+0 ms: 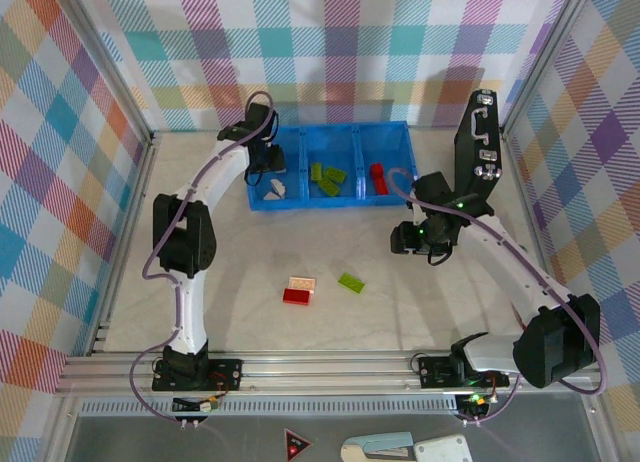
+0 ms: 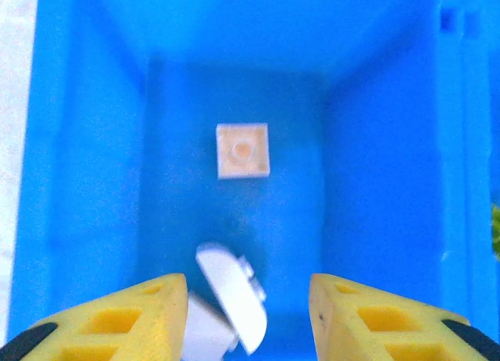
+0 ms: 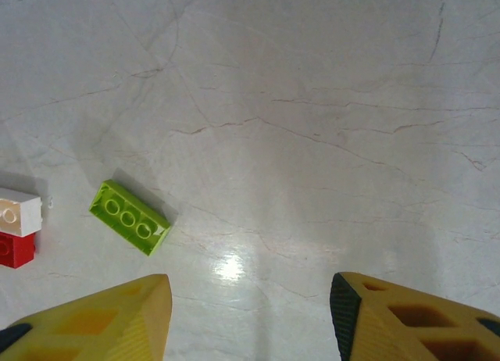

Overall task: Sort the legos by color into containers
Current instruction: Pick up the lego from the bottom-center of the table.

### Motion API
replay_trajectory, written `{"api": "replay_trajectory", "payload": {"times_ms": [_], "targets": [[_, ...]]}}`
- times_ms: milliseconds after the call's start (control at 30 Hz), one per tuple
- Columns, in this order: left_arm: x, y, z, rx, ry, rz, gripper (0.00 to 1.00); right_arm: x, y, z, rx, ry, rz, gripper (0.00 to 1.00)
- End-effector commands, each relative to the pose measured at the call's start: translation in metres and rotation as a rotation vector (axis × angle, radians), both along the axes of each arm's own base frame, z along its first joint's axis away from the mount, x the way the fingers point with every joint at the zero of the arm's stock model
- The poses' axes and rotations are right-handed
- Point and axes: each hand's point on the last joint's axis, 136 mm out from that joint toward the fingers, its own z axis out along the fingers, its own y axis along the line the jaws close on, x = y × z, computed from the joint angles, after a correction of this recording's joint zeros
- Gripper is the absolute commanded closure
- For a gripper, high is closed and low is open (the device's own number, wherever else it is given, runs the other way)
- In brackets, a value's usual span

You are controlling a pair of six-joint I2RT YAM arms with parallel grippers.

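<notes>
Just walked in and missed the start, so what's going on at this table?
Two arms are sorting legos by color into a blue tray. The left gripper hangs open over the left compartment, which holds cream and white bricks; the middle holds lime green bricks, the right a red brick. The right gripper hovers open above the table, where a loose green lego, a cream lego and a red lego wait.

Overhead from behind, left wrist close above tray [image 2: 86,142], right wrist over table [image 3: 312,103]
</notes>
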Motion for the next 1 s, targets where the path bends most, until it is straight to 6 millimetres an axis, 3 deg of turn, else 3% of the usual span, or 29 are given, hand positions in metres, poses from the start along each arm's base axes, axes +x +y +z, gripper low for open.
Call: {"api": "replay_trajectory", "payload": {"times_ms": [0, 267, 533, 700, 767, 867, 967], "targets": [[-0.03, 0.002, 0.01, -0.003, 0.034, -0.036, 0.55, -0.006, 0.008, 0.01, 0.027, -0.002, 0.012, 0.43], [-0.096, 0.017, 0.003, 0.004, 0.129, -0.062, 0.55, -0.019, 0.027, -0.005, -0.002, 0.044, 0.074, 0.43], [-0.146, 0.04, 0.009, 0.019, 0.185, -0.067, 0.54, -0.029, 0.053, -0.022, -0.084, 0.085, 0.148, 0.43], [-0.168, 0.053, 0.017, 0.039, 0.192, -0.066, 0.54, -0.031, 0.064, -0.028, -0.131, 0.104, 0.095, 0.41], [-0.175, 0.059, 0.018, 0.059, 0.19, -0.067, 0.54, -0.034, 0.079, -0.03, -0.08, 0.125, 0.074, 0.4], [-0.182, 0.064, 0.019, 0.08, 0.183, -0.078, 0.54, -0.034, 0.093, -0.032, -0.028, 0.118, -0.007, 0.38], [-0.185, 0.07, 0.019, 0.1, 0.167, -0.084, 0.53, -0.03, 0.094, -0.037, -0.035, 0.102, -0.157, 0.35]]}}
